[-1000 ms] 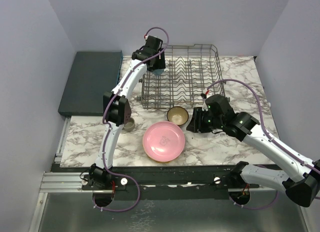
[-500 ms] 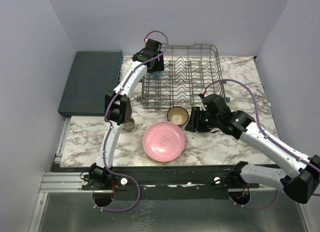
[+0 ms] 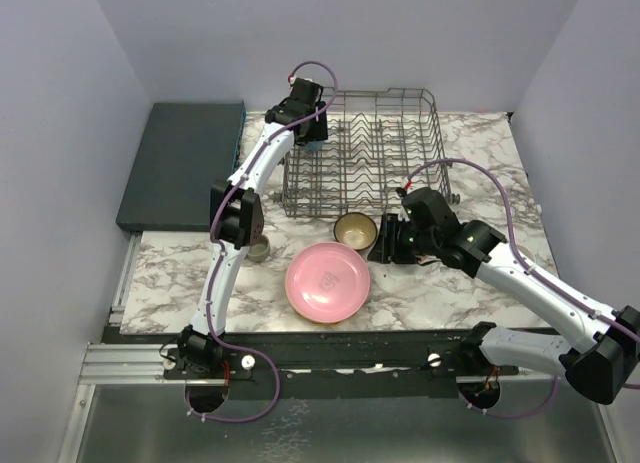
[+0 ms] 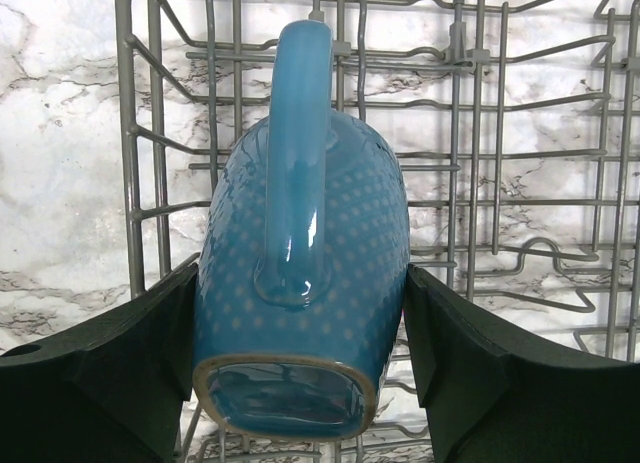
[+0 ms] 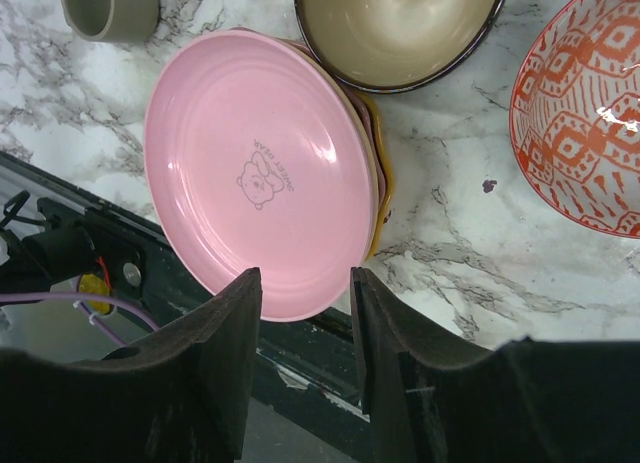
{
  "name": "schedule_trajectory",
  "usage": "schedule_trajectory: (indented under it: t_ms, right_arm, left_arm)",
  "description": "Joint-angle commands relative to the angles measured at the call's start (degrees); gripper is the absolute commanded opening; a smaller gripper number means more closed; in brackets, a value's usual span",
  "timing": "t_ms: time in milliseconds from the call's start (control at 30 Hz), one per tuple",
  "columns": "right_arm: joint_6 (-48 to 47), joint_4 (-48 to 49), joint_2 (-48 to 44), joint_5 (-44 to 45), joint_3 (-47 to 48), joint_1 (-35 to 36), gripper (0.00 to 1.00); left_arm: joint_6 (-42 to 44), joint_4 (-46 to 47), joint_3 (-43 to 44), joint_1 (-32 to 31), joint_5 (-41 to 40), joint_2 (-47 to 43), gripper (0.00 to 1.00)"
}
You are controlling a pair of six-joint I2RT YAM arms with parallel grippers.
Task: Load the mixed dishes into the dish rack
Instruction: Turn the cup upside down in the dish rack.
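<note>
My left gripper (image 3: 312,133) is shut on a blue dotted mug (image 3: 314,142) and holds it over the far left corner of the grey wire dish rack (image 3: 380,153). In the left wrist view the mug (image 4: 300,313) lies on its side between the fingers, handle up, above the rack's wires (image 4: 474,163). My right gripper (image 3: 383,243) is open and empty, hovering just right of a brown bowl (image 3: 355,229). In the right wrist view its jaws (image 5: 305,283) frame the near rim of a pink plate (image 5: 260,173).
The pink plate (image 3: 327,281) lies on other plates, with a yellow rim (image 5: 383,193) showing. A grey-green mug (image 3: 258,249) stands left of it. A red-patterned bowl (image 5: 580,113) sits right of the brown bowl (image 5: 400,28). A dark teal slab (image 3: 180,163) lies at the left.
My right gripper has shifted a little left, toward the brown bowl. My left gripper moved down and slightly toward the front with the blue mug, and is still moving slowly.
</note>
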Motion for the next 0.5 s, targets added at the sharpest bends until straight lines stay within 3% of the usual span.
schedule_trajectory:
  t_ms: [0, 267, 467]
  right_arm:
    - [0.6, 1.1, 0.4, -0.7, -0.9, 0.2, 0.46]
    - [0.5, 1.8, 1.2, -1.1, -1.3, 0.1, 0.46]
    - [0.3, 2.1, 1.8, -1.1, -1.6, 0.2, 0.46]
  left_arm:
    - [1.0, 3.2, 2.7, 0.4, -1.9, 0.8, 0.0]
    - [1.2, 3.3, 2.1, 0.4, -2.4, 1.4, 0.01]
    - [1.5, 3.3, 1.9, 0.5, -2.4, 2.0, 0.09]
